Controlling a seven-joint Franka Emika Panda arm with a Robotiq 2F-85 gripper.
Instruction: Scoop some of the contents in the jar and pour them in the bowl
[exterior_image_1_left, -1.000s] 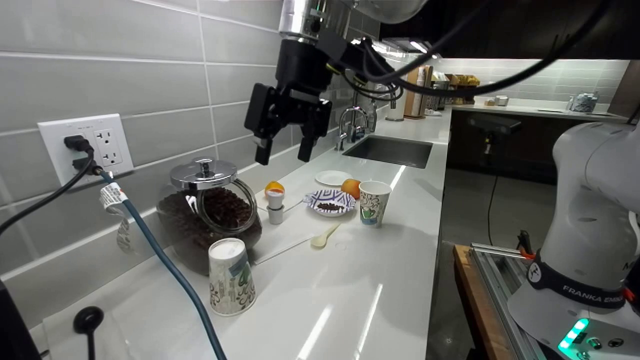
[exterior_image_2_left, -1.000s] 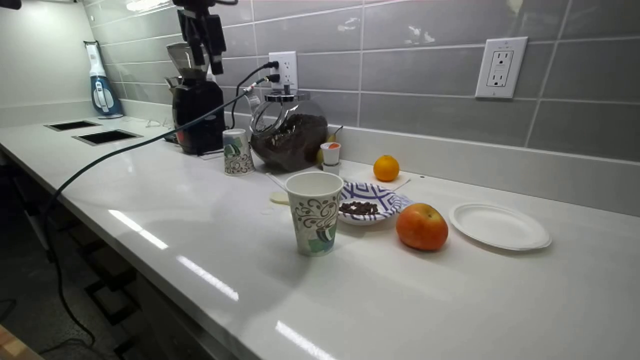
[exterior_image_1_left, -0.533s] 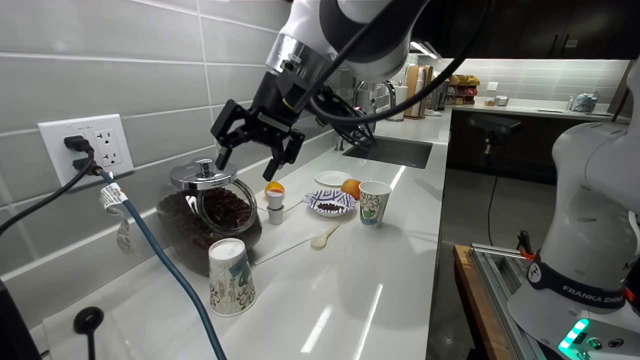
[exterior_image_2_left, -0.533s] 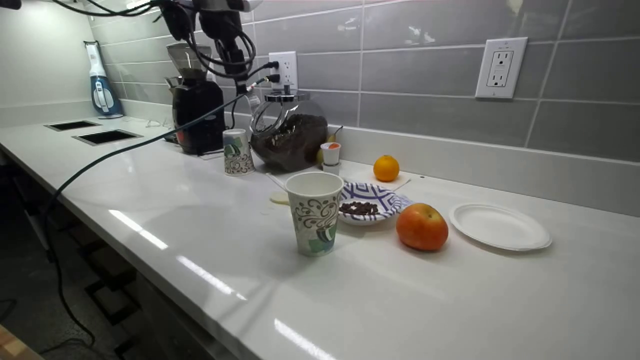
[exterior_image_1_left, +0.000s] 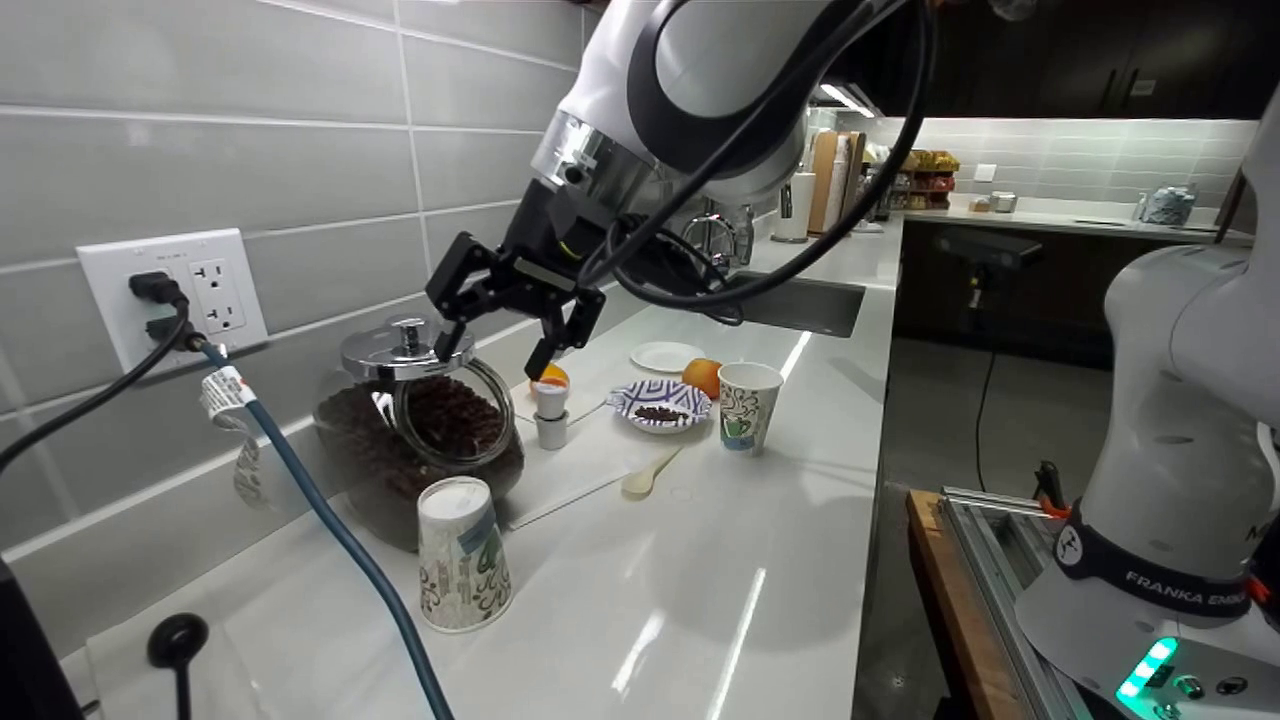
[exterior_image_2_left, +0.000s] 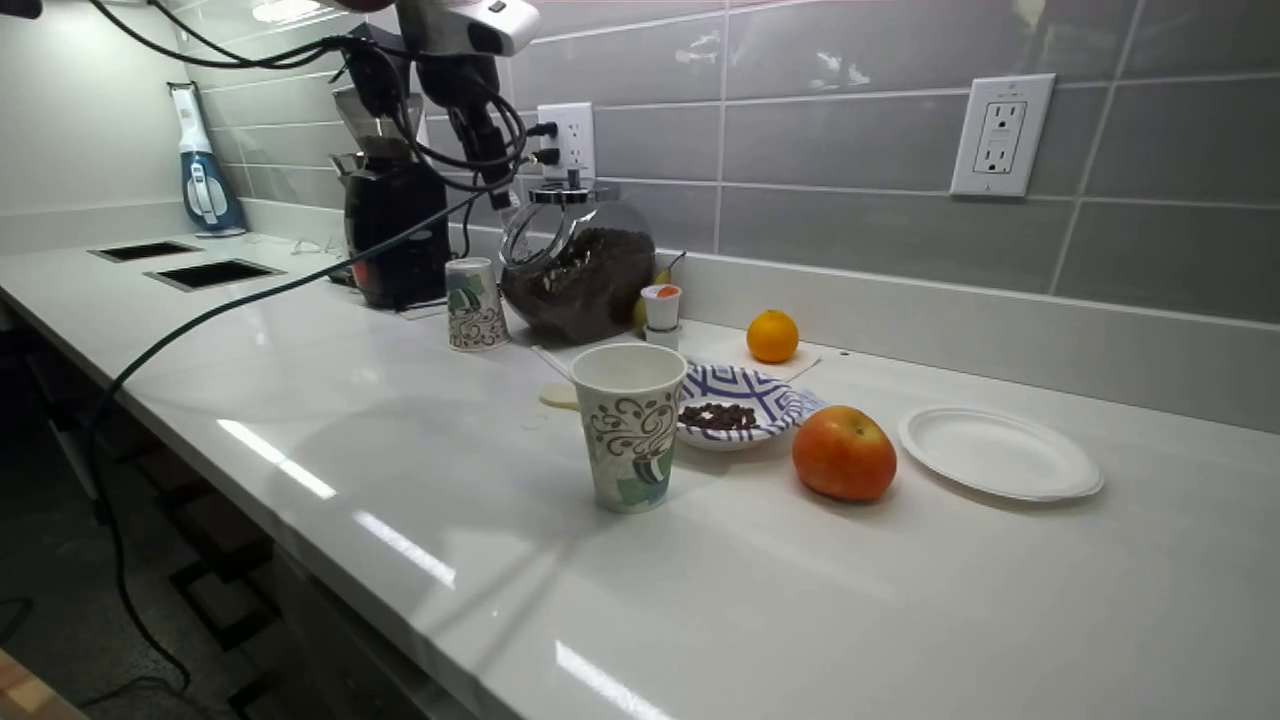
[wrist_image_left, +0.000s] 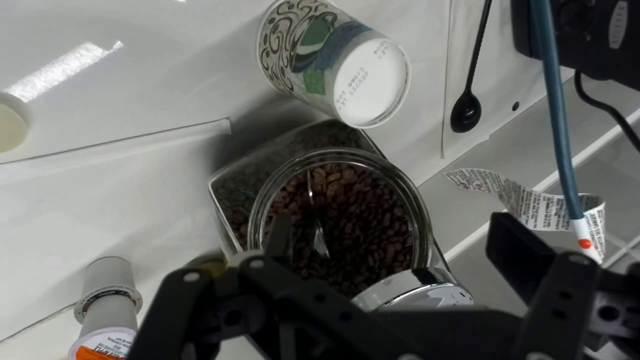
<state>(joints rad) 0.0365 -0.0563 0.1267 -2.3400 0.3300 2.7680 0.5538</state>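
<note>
The jar is a large glass jar (exterior_image_1_left: 450, 415) of dark brown beans with a shiny metal lid, against the wall; it also shows in an exterior view (exterior_image_2_left: 590, 285). In the wrist view its round slanted mouth (wrist_image_left: 350, 215) shows beans and a shiny streak I cannot identify. The bowl (exterior_image_1_left: 640, 392) is shallow, white with a purple-blue pattern, and holds some beans; a cup partly covers it in an exterior view (exterior_image_2_left: 765, 385). My gripper (exterior_image_1_left: 492, 352) is open and empty, tilted above and beside the jar's lid. Its fingers (wrist_image_left: 397, 242) are wide apart in the wrist view.
An upside-down paper cup (exterior_image_1_left: 463, 555) stands before the jar. An upright paper cup (exterior_image_2_left: 625, 430), a red-orange fruit (exterior_image_2_left: 845, 455) and small stacked cups (exterior_image_1_left: 551, 415) surround the bowl. A cream spoon (exterior_image_1_left: 640, 483) and black scoop (wrist_image_left: 466, 111) lie around. A blue cable (exterior_image_1_left: 330, 530) crosses the scene.
My gripper has moved down and toward the jar and has tilted over, mostly in the first half second. It has stayed open. The objects on the counter have not moved.
</note>
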